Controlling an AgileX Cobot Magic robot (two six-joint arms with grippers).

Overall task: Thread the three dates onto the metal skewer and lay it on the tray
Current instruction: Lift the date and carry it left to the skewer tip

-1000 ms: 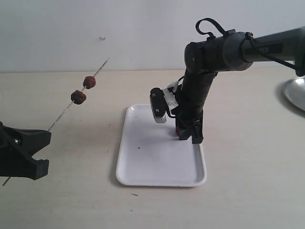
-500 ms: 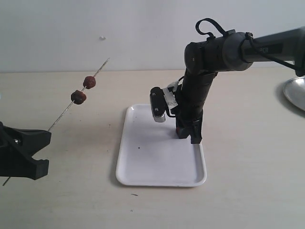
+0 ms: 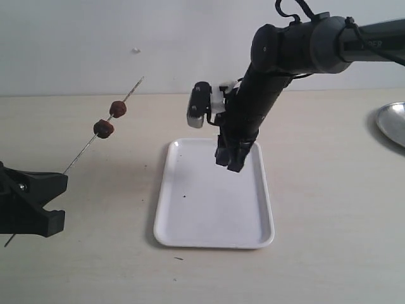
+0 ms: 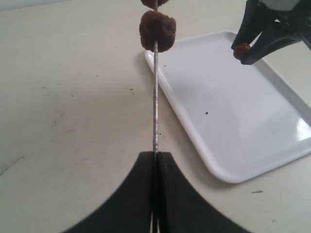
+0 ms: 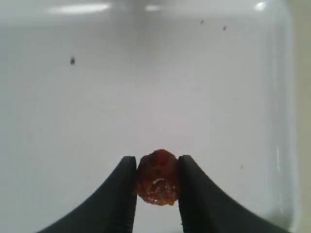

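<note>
My left gripper (image 3: 31, 190) at the left is shut on the thin metal skewer (image 3: 85, 147), which slants up and away. Two dark reddish dates (image 3: 104, 128) (image 3: 118, 108) are threaded on its upper half; the nearer date (image 4: 157, 31) shows in the left wrist view above the left gripper (image 4: 155, 156). My right gripper (image 3: 231, 161) hangs above the far part of the white tray (image 3: 190, 225), shut on the third date (image 5: 156, 176), which sits between the black fingers (image 5: 122, 191) of the right gripper (image 5: 156, 167). That date (image 4: 241, 49) also shows in the left wrist view.
A round silvery metal dish (image 3: 392, 123) lies at the right edge of the beige table. Small dark specks (image 3: 184, 196) mark the tray floor. A pale wall rises behind the table.
My right gripper has risen off the tray floor with the date and shifted toward the far left of the tray. The left gripper and skewer have stayed still.
</note>
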